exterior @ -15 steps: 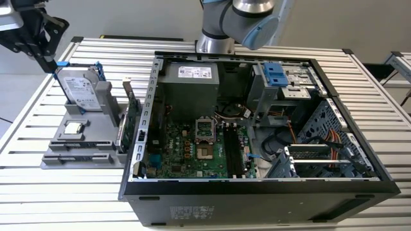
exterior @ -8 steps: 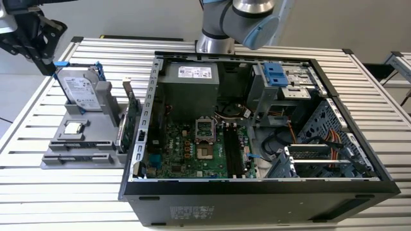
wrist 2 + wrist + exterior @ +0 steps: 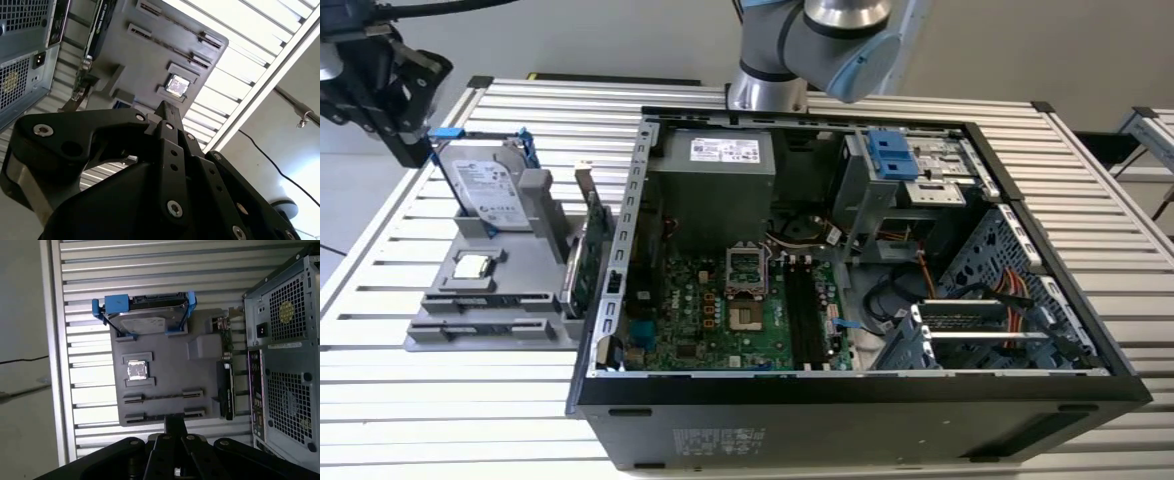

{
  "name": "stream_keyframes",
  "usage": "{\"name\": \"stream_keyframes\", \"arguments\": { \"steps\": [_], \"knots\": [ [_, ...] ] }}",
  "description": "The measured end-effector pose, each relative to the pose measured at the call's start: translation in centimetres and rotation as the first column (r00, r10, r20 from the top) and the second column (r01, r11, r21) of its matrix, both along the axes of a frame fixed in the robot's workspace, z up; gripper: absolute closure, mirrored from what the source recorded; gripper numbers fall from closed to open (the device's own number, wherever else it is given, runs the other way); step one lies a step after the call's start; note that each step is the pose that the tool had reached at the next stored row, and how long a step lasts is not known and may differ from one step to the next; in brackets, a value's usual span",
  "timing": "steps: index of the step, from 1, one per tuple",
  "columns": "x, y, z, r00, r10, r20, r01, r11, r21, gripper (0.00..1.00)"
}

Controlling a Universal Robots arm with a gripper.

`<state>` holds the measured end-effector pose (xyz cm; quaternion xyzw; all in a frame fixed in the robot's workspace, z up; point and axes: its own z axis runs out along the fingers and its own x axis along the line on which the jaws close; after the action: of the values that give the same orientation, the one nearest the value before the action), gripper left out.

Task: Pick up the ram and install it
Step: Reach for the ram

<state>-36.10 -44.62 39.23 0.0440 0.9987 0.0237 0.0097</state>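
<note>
One open black computer case (image 3: 854,425) — one grey plastic tray (image 3: 480,338), one blue-framed silver hard drive (image 3: 494,190), one square silver chip (image 3: 474,266) — one green card (image 3: 594,250).

The tray (image 3: 520,283) lies to the exterior view's left of the case (image 3: 854,430).

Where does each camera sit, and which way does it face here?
Exterior view: off the arm, raised, looking down into the open PC case and the grey parts holder; the arm and gripper show.
First wrist view: on the wrist, looking squarely past the gripper onto the holder and hard drive.
Second wrist view: on the wrist, looking slantwise past the gripper at the holder.
Shared: all three show the holder's processor chip.
</note>
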Motion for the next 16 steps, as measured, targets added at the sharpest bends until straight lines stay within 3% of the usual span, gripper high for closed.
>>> {"name": "stream_keyframes", "arguments": {
  "steps": [8,16],
  "knots": [
    [0.00,-0.67,0.00,0.9995,0.031,0.0000,-0.031,0.9995,0.0000,1.00],
    [0.00,-1.79,0.00,0.9988,0.049,0.0000,-0.049,0.9988,0.0001,1.00]
  ]
}}
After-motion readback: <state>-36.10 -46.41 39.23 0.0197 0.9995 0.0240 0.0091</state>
